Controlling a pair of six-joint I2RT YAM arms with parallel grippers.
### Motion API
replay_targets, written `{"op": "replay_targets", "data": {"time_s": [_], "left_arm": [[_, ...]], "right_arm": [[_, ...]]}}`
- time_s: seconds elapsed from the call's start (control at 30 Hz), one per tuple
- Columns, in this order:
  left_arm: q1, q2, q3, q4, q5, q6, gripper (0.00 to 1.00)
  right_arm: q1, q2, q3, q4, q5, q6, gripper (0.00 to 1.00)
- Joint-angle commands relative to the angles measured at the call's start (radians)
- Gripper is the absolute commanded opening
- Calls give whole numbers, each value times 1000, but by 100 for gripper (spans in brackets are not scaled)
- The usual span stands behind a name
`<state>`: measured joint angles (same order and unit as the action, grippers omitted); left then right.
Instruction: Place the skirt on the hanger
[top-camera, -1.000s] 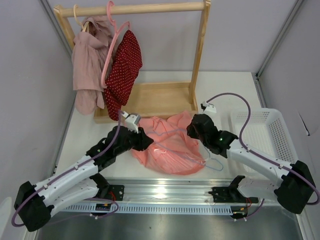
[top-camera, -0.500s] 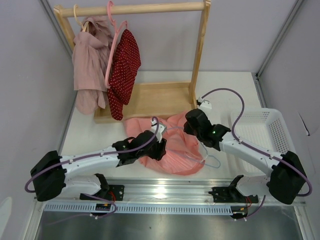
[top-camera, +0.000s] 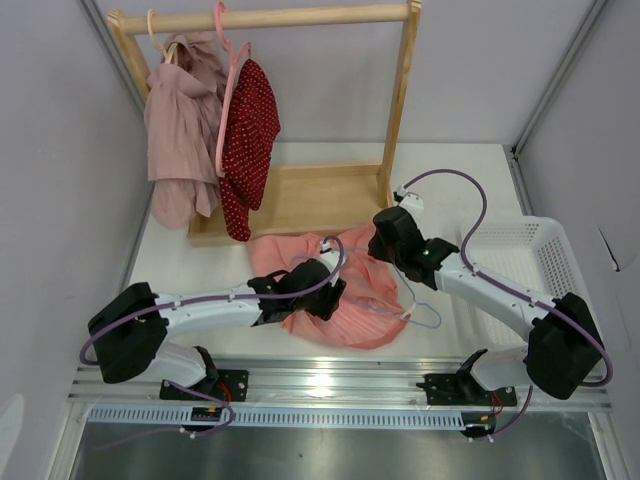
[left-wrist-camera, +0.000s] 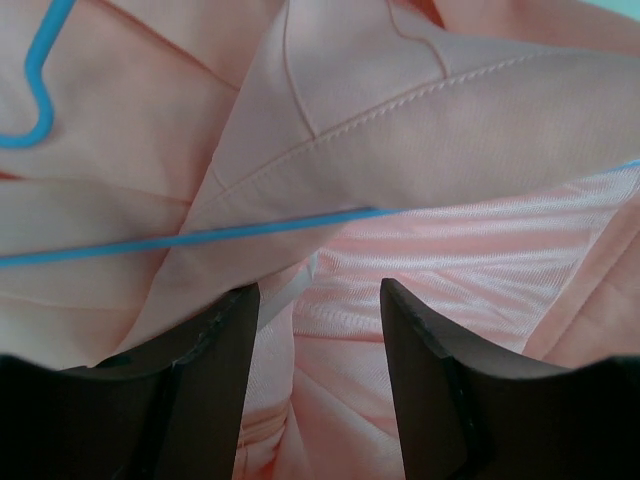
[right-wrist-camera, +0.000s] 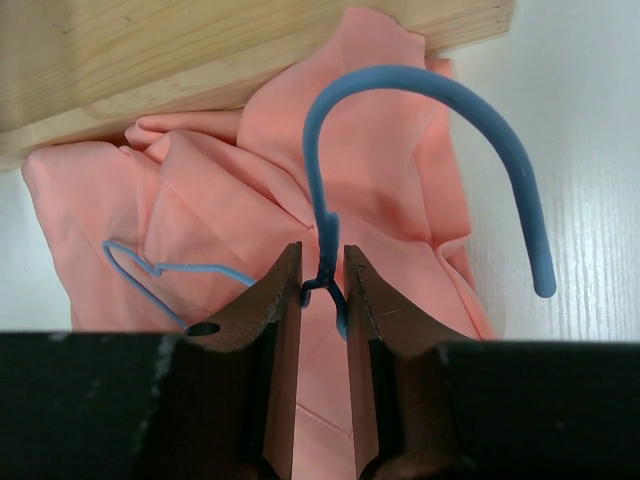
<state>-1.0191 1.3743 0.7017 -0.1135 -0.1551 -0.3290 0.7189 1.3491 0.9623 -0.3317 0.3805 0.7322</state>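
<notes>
Over the last second the left arm has swung in from the left edge and stretched low across the surface (top-camera: 470, 180). That has carried the left hand (top-camera: 322, 290) over the middle of the skirt (top-camera: 355, 318), and its jaws have spread apart. They now stand open just above the salmon fabric, holding nothing, with a run of blue wire crossing the folds ahead.

Further right, the right hand (right-wrist-camera: 322, 265) is clamped on the neck of the hanger (right-wrist-camera: 400, 78), below the hook. The skirt lies crumpled before the wooden rack (top-camera: 400, 110), not yet hung. The left hand seems ready for a fresh hold.
</notes>
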Motion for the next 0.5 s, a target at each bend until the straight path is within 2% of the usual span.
{"op": "replay_targets", "data": {"time_s": [0.0, 0.47], "left_arm": [[-7, 41, 67, 46, -9, 54, 57], [-7, 89, 111, 17, 31, 45, 52]], "right_arm": [[-9, 13, 49, 31, -2, -22, 0], [-33, 36, 44, 51, -28, -30, 0]]}}
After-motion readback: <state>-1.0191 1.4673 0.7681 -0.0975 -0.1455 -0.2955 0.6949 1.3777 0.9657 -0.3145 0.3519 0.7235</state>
